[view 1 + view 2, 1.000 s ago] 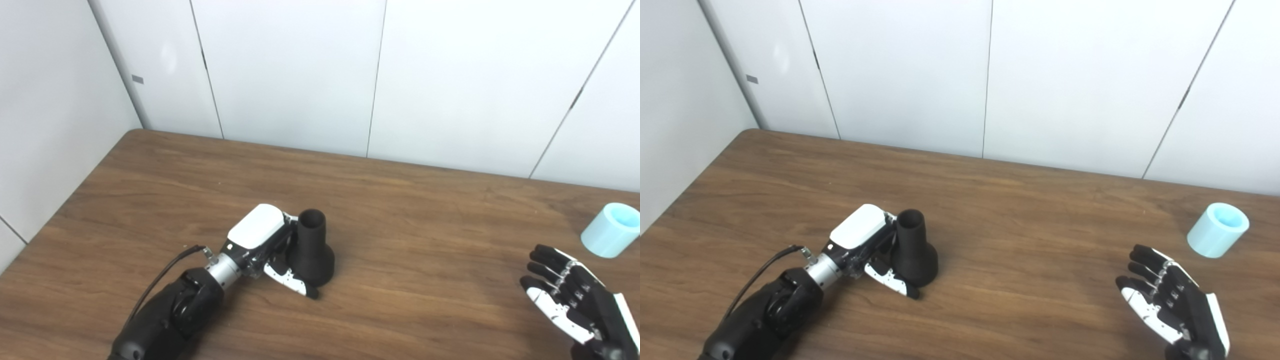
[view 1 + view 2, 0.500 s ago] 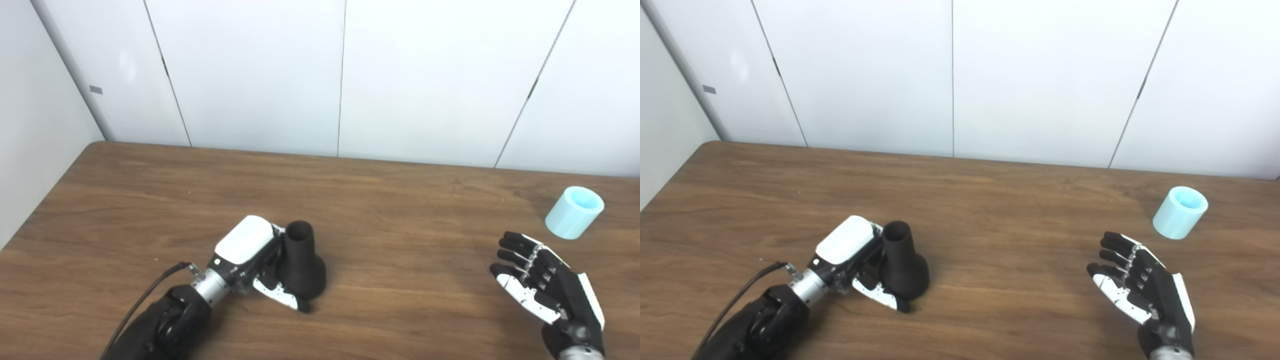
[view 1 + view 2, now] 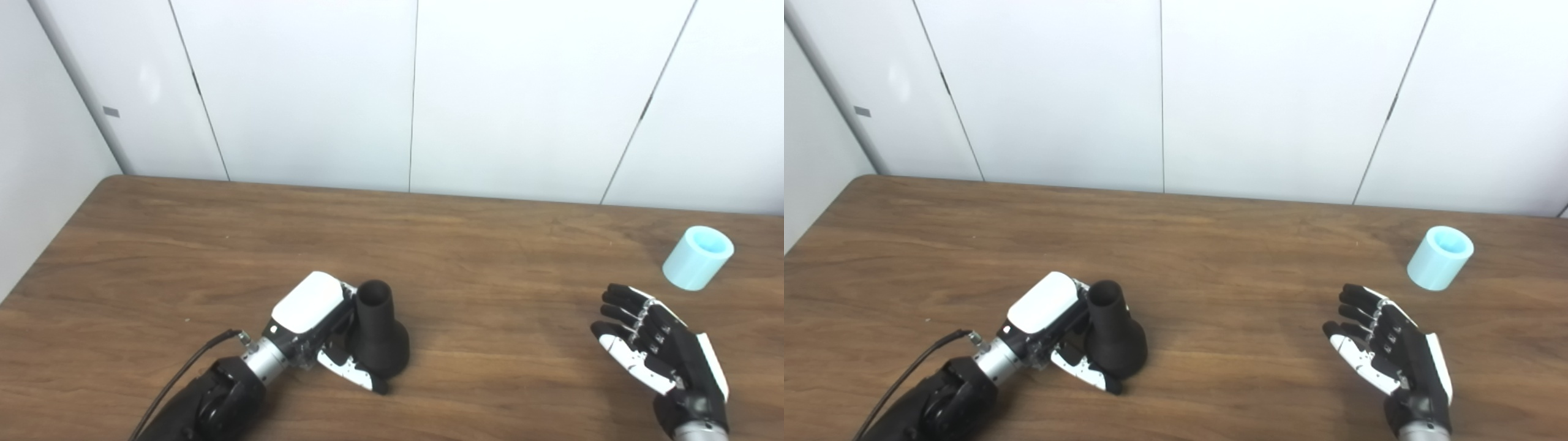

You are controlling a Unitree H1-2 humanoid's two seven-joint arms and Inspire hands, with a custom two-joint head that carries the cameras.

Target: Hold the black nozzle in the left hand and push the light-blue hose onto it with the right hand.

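Light-blue hose [image 3: 698,258] lies ahead-right of right hand [image 3: 661,352], apart, mouth tilted up; hand spread, empty. Left hand [image 3: 318,321] curled round black nozzle [image 3: 376,340]; grip firmness unclear.

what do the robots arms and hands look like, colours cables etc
Both are dark mechanical hands: the left hand has a glossy white back plate, black fingers and a black-tipped white thumb, joined by a silver metal wrist collar to a rounded black forearm, with a thin black cable looping beside it. The right hand shows black segmented fingers and white trim.
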